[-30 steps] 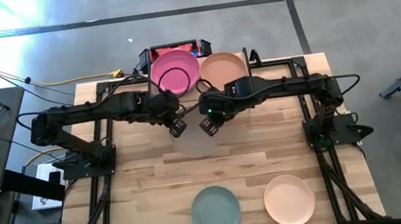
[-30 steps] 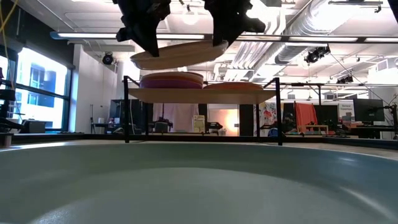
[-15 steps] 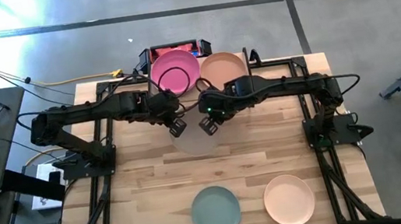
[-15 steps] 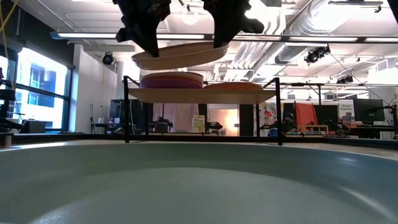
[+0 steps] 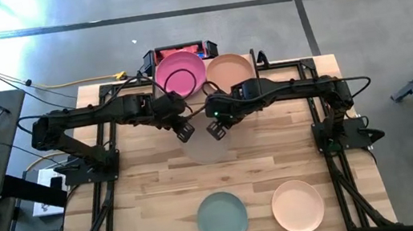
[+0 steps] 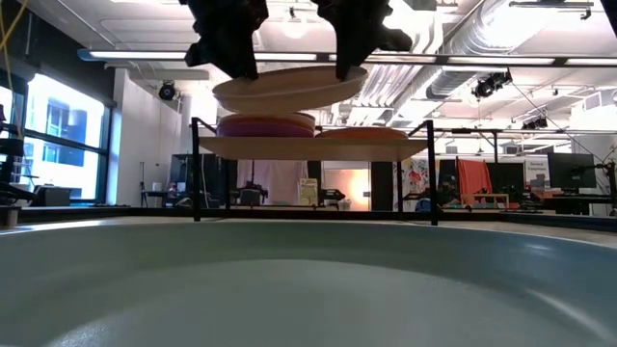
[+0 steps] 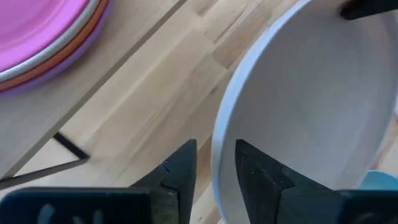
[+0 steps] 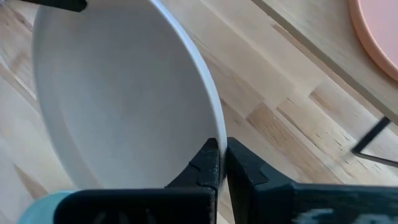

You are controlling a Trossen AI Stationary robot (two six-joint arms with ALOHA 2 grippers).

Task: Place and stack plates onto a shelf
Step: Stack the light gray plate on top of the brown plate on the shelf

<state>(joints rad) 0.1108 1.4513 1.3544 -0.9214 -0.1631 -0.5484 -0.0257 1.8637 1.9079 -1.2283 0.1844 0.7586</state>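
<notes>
A beige plate (image 5: 204, 144) hangs in the air between both grippers, just near of the shelf (image 5: 258, 65). In the low view this plate (image 6: 289, 89) is level and above the shelf top (image 6: 313, 146). My left gripper (image 5: 184, 131) is on its left side and my right gripper (image 5: 214, 129) on its right, only the right one shut on the rim. A pink-topped stack of plates (image 5: 180, 74) rests on the shelf's left half, a terracotta plate (image 5: 229, 72) on its right half. A teal plate (image 5: 222, 217) and a peach plate (image 5: 298, 206) lie flat near the table's near edge. My left gripper (image 7: 214, 146) is open around the beige plate's rim (image 7: 217, 134) on its far-left side, one finger inside the plate and one outside. The fingers (image 6: 236, 58) come from above, pointing down. The plate is lifted clear and level. My right gripper (image 8: 222, 144) pinches the rim (image 8: 219, 124) on the plate's far-right side, one finger (image 8: 208, 155) inside and one outside. It comes from above, pointing down (image 6: 352, 43). The plate hangs level, clear of table and shelf.
The shelf's black legs (image 6: 196, 169) stand at the table's far edge, with a red-and-black box (image 5: 181, 50) behind it. The teal plate (image 6: 308, 289) fills the low view's foreground. Bare wood (image 5: 144, 189) lies on the table's left and middle.
The held plate was tilted with its left end lower. It has come level and shifted a little toward the table's right, still above shelf height. My right gripper has shut on the rim, and my left gripper has opened.
</notes>
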